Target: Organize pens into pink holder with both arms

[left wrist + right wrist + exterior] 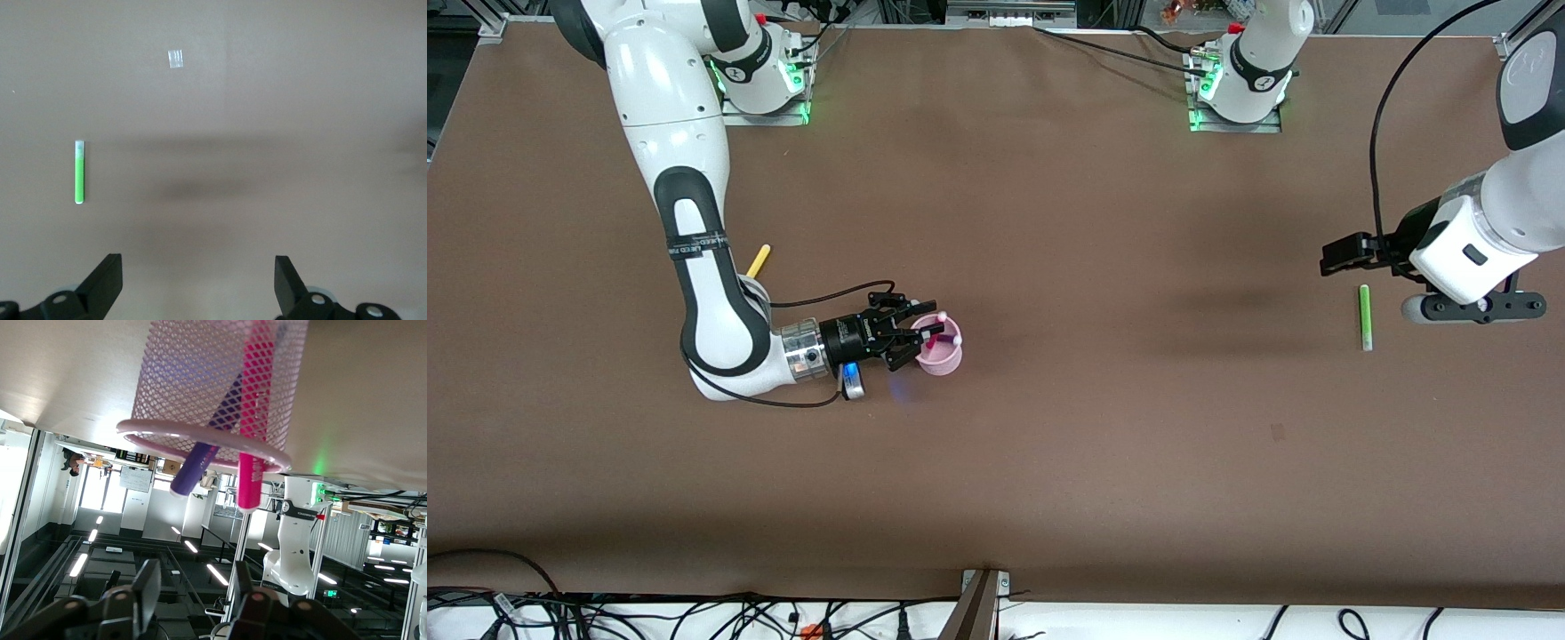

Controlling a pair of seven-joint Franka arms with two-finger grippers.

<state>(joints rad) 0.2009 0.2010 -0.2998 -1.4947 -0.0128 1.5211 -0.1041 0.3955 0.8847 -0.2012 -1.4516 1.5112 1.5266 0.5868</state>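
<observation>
The pink holder (943,359) stands on the brown table toward the right arm's end; in the right wrist view (193,380) it shows as pink mesh. A purple pen (193,470) and a magenta pen (250,480) stand in it, pale tips (941,317) up. My right gripper (910,335) is half open and empty, level with the holder's rim and right beside it; it also shows in its own view (193,590). A yellow pen (758,261) lies by the right arm's forearm. A green pen (1364,316) lies near my left gripper (1352,254), which hovers open and empty (199,280); the pen (79,175) lies off to one side of it.
The right arm's forearm (703,293) and cable lie low beside the holder. A small pale mark (175,59) is on the table near the green pen. Cables run along the table's edge (694,613) nearest the front camera.
</observation>
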